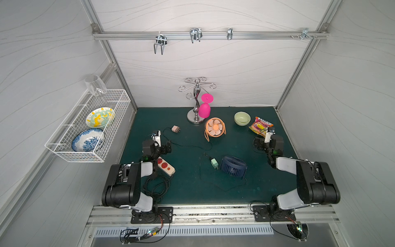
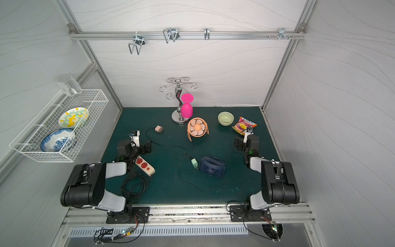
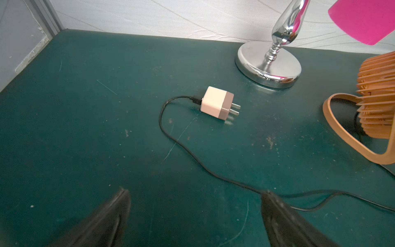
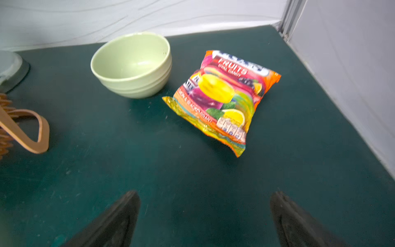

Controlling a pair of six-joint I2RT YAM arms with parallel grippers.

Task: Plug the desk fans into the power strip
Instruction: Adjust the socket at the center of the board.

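Left gripper (image 3: 195, 191) and right gripper (image 4: 205, 192) gape wide, empty.
Strip (image 1: 167, 167) at eight o'clock; plug (image 1: 175, 129) at ten, apparently belonging to the orange fan (image 1: 215, 127) at twelve.

I saw the cream power strip (image 1: 166, 167) lying flat at front left, red sockets up. The orange desk fan (image 1: 215, 127) stood mid-back, its beige plug (image 1: 175, 129) lying loose, well apart from the strip.
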